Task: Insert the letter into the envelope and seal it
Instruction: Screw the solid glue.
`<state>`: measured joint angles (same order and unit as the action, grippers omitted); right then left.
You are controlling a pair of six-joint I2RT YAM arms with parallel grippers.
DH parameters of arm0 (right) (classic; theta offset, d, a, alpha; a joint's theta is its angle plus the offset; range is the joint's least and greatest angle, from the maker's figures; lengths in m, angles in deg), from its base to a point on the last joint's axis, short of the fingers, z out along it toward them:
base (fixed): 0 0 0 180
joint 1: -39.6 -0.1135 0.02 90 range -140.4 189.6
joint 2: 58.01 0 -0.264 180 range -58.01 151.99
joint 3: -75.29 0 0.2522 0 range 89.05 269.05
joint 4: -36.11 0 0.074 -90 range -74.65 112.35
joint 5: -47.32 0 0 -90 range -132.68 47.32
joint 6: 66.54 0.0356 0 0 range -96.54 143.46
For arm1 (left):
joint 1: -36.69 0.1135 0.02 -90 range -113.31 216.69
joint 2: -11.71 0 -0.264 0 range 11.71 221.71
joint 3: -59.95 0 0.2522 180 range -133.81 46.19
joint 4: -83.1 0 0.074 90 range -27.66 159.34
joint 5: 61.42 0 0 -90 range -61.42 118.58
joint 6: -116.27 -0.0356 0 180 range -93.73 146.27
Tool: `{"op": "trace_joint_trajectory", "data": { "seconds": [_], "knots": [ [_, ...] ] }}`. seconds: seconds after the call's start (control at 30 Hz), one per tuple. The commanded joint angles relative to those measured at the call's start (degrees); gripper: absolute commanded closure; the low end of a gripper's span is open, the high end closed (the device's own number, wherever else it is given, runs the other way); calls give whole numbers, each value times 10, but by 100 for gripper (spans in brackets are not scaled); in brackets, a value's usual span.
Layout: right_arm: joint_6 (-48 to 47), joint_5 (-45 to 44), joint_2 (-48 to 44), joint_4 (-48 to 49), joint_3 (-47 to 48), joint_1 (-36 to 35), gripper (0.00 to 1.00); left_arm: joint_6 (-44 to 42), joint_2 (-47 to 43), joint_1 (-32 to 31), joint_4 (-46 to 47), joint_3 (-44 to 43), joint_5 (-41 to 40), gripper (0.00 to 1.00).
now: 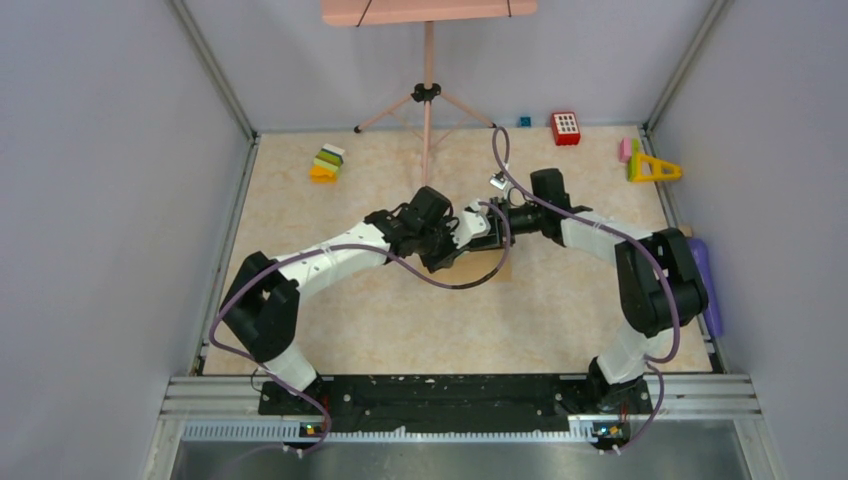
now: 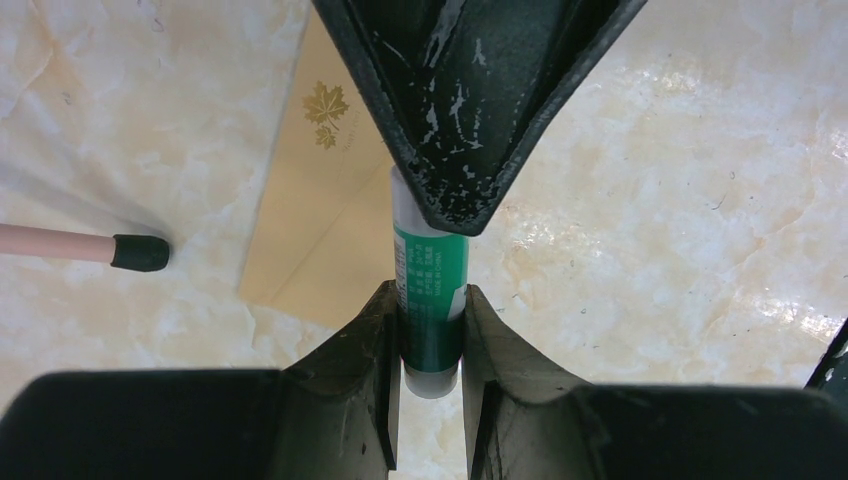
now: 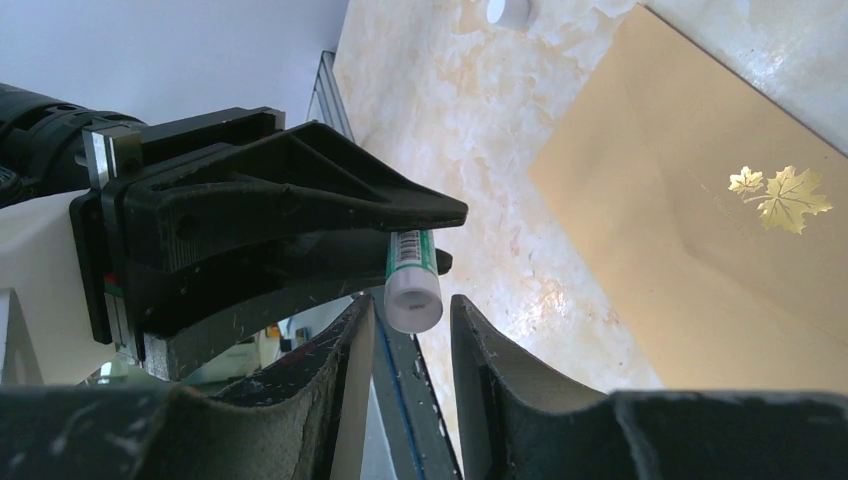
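The brown envelope (image 3: 700, 150) with a gold maple-leaf mark lies flat on the table, and it also shows under the arms (image 1: 497, 265) and below the left wrist (image 2: 300, 210). The letter is out of view. My left gripper (image 2: 432, 300) is shut on a green glue stick (image 2: 432, 290), held above the envelope's edge. My right gripper (image 3: 412, 305) faces it from the other side. Its fingers flank the stick's white end (image 3: 413, 295), with a narrow gap showing on the right. Both grippers meet mid-table (image 1: 450, 235).
A pink tripod (image 1: 427, 95) stands at the back, with one black-tipped foot (image 2: 140, 252) close to the envelope. A small white cap (image 3: 508, 10) lies on the table. Toy blocks (image 1: 327, 163), a red block (image 1: 565, 128) and a yellow wedge (image 1: 655, 168) sit along the far edge.
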<state>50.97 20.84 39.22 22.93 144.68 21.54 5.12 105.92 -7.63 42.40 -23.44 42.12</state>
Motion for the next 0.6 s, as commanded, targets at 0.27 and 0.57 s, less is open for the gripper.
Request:
{"op": "trace_joint_trajectory", "data": {
  "seconds": [0.27, 0.57],
  "knots": [
    [-36, 19, -1, 0, 29, 2, 84, -10, -9, -5, 15, 3, 11, 100],
    [-265, 68, -47, -137, 48, -2, 87, -23, 12, 5, -86, -48, 226, 100]
  ]
}}
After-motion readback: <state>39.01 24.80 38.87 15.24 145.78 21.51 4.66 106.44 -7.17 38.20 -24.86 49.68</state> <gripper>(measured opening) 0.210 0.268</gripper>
